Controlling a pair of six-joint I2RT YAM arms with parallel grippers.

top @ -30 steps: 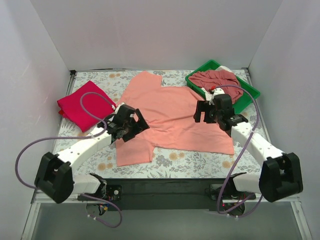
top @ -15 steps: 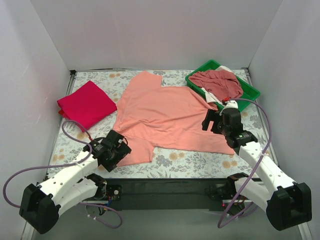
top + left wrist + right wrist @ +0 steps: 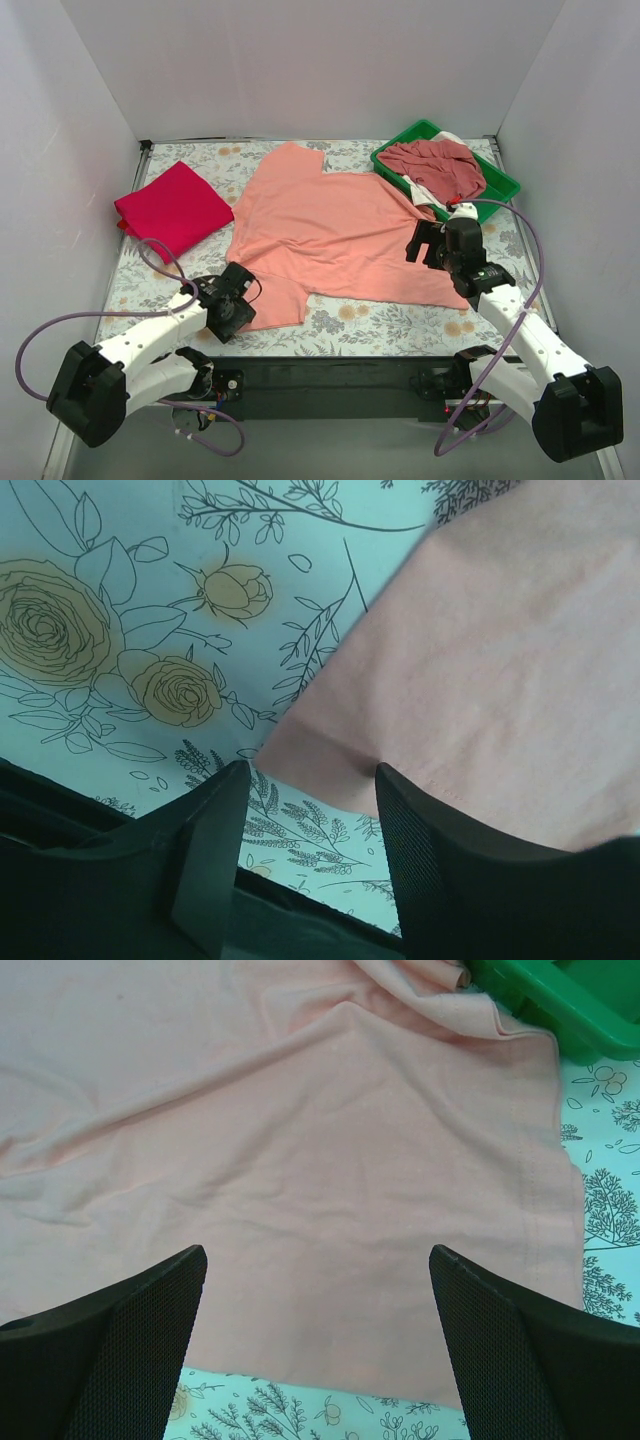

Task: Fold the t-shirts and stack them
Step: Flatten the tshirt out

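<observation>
1. My left fingers (image 3: 212,850) are spread apart and low over the floral surface (image 3: 120,630). The near-left corner of the salmon-pink t-shirt (image 3: 500,660) lies in the gap between them, and they pinch nothing.
2. My right fingers (image 3: 110,1350) are also wide apart. They hover over the right-hand part of that same shirt, near its side edge, and hold nothing.
3. The salmon-pink t-shirt lies spread out across the middle of the surface, mostly flat with a few soft creases. Its far-right corner is bunched up against the green tray (image 3: 500,186).
4. The crimson-red t-shirt (image 3: 175,208) lies folded at the far left of the surface, just beside the salmon-pink one but apart from it.
5. The dusty rose-red t-shirt (image 3: 435,165) is crumpled in the green tray at the far right corner. A bit of the white t-shirt (image 3: 424,191) shows under it at the tray's near edge.
</observation>
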